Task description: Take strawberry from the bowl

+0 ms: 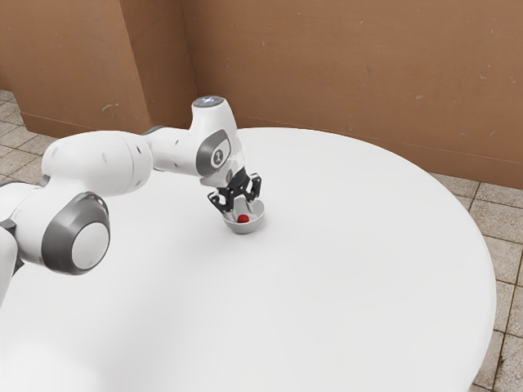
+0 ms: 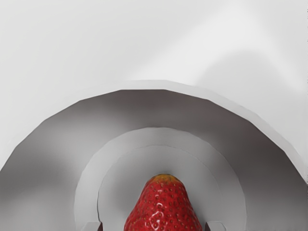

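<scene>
Well, white table (image 1: 343, 269) (brown wall (image 1: 327, 73)).

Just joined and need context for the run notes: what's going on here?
A robot arm is going for the strawberry in a bowl on the white table. Its end effector is down at the bowl, fingers open, one on either side of the fruit. The strawberry is inside the bowl, not taken out yet. Closing on it looks like the next step.
</scene>
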Robot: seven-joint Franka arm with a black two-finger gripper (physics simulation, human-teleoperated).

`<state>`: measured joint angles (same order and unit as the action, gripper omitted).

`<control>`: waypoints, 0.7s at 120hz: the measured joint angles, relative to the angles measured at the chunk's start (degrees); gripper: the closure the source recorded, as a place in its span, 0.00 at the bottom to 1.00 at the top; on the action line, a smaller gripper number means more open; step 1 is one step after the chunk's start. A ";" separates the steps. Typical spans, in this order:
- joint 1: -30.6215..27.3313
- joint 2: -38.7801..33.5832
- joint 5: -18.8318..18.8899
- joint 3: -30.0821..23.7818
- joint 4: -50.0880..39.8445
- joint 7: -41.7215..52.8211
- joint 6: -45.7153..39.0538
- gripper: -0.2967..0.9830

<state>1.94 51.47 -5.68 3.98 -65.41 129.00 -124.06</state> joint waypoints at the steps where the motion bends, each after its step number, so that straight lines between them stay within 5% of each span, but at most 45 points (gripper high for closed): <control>1: 0.00 0.01 0.00 0.00 0.00 0.04 0.00 0.59; 84: -0.01 1.68 -0.62 -0.01 0.13 1.92 -1.05 0.61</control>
<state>1.94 53.15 -6.29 3.97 -65.28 130.92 -125.11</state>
